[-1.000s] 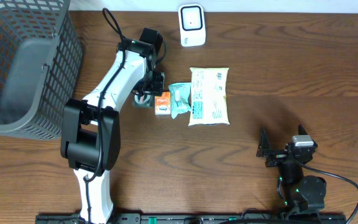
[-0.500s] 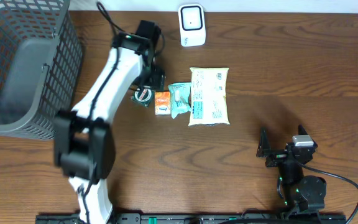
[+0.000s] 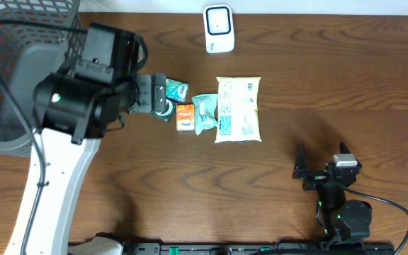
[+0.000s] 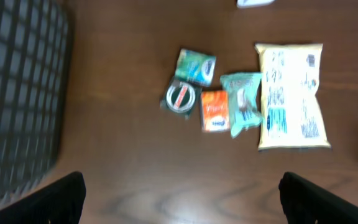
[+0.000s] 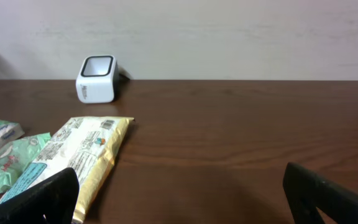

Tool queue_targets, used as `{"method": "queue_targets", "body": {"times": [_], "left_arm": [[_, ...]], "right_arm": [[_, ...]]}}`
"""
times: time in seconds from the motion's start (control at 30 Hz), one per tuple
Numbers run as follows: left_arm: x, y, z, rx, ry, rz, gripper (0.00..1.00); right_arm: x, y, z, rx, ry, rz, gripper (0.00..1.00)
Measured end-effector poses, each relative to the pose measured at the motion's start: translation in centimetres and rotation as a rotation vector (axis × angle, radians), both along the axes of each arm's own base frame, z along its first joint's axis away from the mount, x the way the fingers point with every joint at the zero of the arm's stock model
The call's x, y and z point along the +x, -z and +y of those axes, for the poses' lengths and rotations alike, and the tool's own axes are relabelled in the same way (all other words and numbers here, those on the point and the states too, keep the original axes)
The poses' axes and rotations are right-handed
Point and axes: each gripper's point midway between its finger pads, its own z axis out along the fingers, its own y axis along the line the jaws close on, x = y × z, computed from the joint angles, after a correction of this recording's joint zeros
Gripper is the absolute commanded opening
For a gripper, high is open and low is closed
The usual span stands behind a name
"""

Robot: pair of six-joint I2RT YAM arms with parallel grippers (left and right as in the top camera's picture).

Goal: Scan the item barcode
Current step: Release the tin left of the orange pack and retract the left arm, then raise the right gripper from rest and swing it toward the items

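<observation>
Now the grey basket (image 3: 20, 78) fills the table's ten o'clock, and the left arm, down low among the small goods a second ago, has swung up and back toward it. The left gripper (image 4: 182, 199) has gone from part-closed to spread wide, with nothing between its fingers.

Below it lies a ringed packet (image 3: 163, 110). At that packet's one o'clock is a teal packet (image 3: 176, 89), hidden under the fingers before and now in plain sight just beside it. Next come an orange packet (image 3: 185, 117), a green pouch (image 3: 205, 113), the white scanner (image 3: 218, 28) at the table's twelve o'clock, and a yellow bag (image 3: 238, 108).

The right gripper (image 3: 317, 173), at five o'clock, has not moved; its jaws are released and empty.

My reading is that the teal packet has just been let go. Every item lies mid-table, well short of the scanner. Which one is meant I cannot tell, so a fresh pick has to come first.
</observation>
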Motion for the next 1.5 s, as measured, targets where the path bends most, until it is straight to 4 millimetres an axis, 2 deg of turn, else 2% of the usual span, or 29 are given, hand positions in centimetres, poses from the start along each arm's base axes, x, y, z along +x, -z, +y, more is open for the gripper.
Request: {"method": "queue_targets", "body": {"times": [0.1,0.4,1.03,1.13,1.33,1.5], "left_arm": [[-1.1,-0.1,0.9,-0.013,-0.046,0.022,0.98],[-1.2,-0.7,4.6,-0.046,-0.205,0.008,0.98],[-1.2,-0.7,4.8,-0.05,-0.217,0.009,0.98],[-1.2,-0.7,4.8,-0.05,-0.217,0.009,0.98],[-1.2,-0.7,4.8,-0.05,-0.217,0.009,0.97],[-1.2,-0.7,4.8,-0.05,-0.217,0.009,0.98]], "right_arm": [[0.0,0.0,0.0,0.0,0.0,0.0,0.99],[0.0,0.0,0.0,0.0,0.0,0.0,0.99],[0.0,-0.1,0.1,0.024,-0.003,-0.003,0.99],[-0.1,-0.4,1.0,0.14,-0.048,-0.005,0.99],[-1.2,-0.7,5.3,0.581,-0.276,0.107,0.99],[-1.6,-1.3,6.3,0.831,-0.319,0.166,0.99]]}}
